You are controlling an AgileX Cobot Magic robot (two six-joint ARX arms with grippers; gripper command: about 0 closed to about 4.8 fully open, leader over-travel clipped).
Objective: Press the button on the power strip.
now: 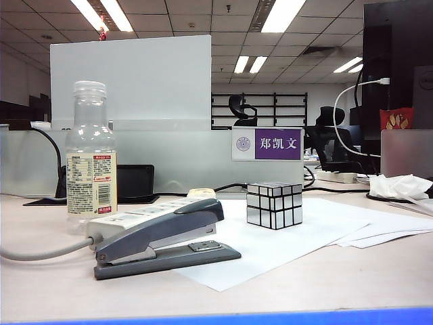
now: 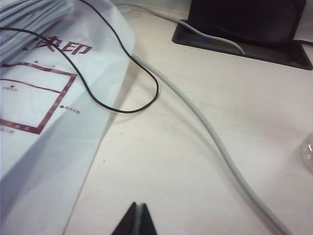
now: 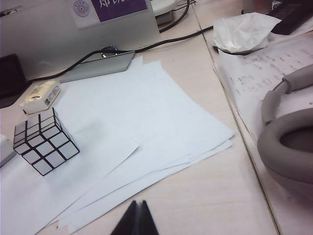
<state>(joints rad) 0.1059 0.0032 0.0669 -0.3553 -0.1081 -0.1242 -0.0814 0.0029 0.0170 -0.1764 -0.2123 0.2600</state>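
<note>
Left gripper: the left gripper [image 2: 137, 220] shows only its dark fingertips pressed together, clenched on nothing; it hangs over bare desk, beside the grey cable [image 2: 215, 142] and a thin black wire [image 2: 146, 73]
Right gripper: the right gripper [image 3: 137, 218] is likewise closed and empty, above the edge of the loose white sheets [image 3: 161, 122]; neither gripper appears in the exterior view
Power strip: the power strip [image 1: 145, 215] lies on the left of the desk, its grey cable running off leftward; the dark grey stapler [image 1: 162, 240] sits in front and partly hides it
Button: not discernible in any view; probably on the strip's top face, so closed tips suit a poke from above
Nearby: a clear plastic bottle [image 1: 90, 159] stands just behind the strip; a mirror cube [image 1: 274, 204] rests on the sheets, well apart
Writing: the purple name card [image 1: 267, 143] reads 郑凯文; the plastic bag [image 2: 44, 98] carries red characters ending 印; the bottle's label print is too small to read
Progress: pressing not yet begun, judging by both arms being away from the strip
</note>
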